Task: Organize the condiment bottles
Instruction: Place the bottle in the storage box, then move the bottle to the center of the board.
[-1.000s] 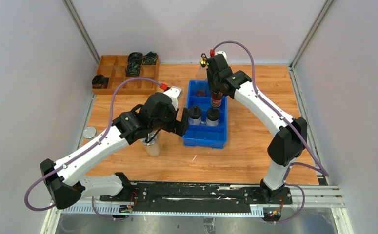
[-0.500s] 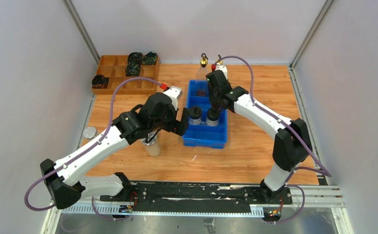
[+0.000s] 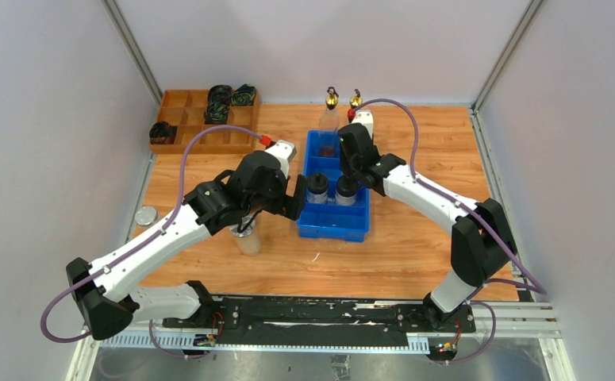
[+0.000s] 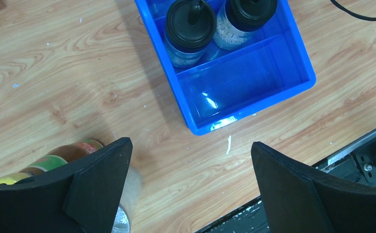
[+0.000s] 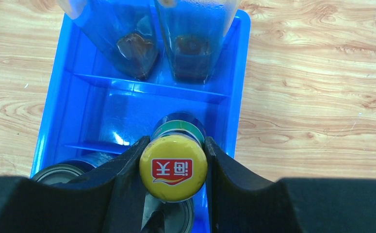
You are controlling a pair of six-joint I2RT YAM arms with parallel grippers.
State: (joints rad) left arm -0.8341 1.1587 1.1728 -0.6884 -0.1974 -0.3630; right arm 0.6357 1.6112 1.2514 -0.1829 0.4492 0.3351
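Bottle (image 5: 173, 167), dark, with yellow cap, pinched by the right gripper (image 5: 176, 141), one black finger (image 5: 127, 179) pressed against each side of the cap. Cap with red label facing straight up at the wrist camera. Body hanging down inside the blue bin (image 5: 55, 107), in the compartment second from the far end. Base on the bin floor or above it: cannot tell.

Straight ahead of those fingers, in the far compartment, two tall clear bottles (image 5: 135, 48), upright, side by side, a little dark liquid low in each. Just behind and below the fingers, in the next compartment back, two black-capped jars (image 4: 190, 24), side by side, pale grains inside. Nearest compartment of the bin bare.

Left gripper (image 4: 190, 143) spread wide, nothing between its fingers (image 4: 98, 184), hanging over the table (image 4: 55, 73) just beside the bin's near left corner. Jars ahead of it. Close by its left finger, a second dark bottle (image 4: 64, 155) with green and red label and yellow cap, partly hidden; upright or lying, cannot tell. Touching or just beside that, under the same finger, a clear container (image 4: 127, 194) of pale grains.

Well off to that gripper's left, near the table edge, a silver-lidded shaker (image 3: 145, 215). Farther ahead and left, a wooden tray (image 3: 178, 119) with black cable coils (image 3: 221, 101) in several cells.
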